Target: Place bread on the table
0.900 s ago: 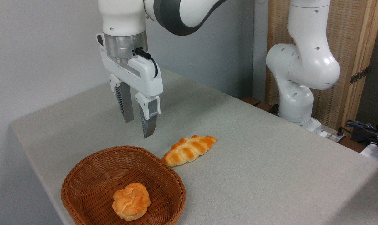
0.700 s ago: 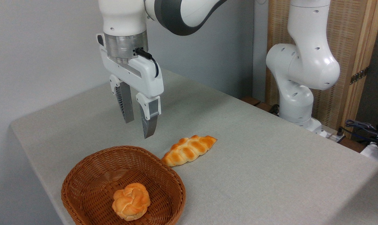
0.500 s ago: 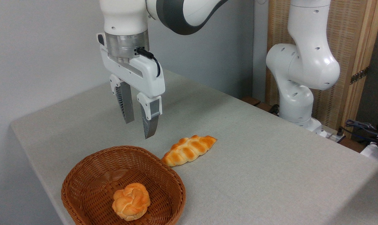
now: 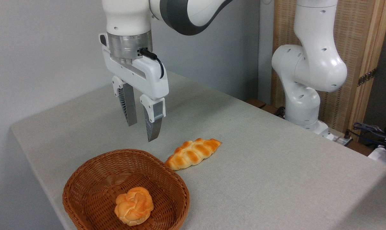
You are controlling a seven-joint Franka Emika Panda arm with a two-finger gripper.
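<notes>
While bread [image 4: 134, 205] sits basketed [image 4: 84, 179], table [image 4: 260, 166] lies grey.

The table [image 4: 260, 166] carries a wicker basket [image 4: 94, 179] with a braided loaf [image 4: 193, 153] just beside it.

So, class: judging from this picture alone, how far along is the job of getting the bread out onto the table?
Done: a braided loaf already lies on the table. In hand: nothing; the gripper hangs empty, jaws wide apart, above the far rim of the basket. Left: the round bread sits in the basket, so it must be reached, grasped, lifted out and set on the table.
</notes>
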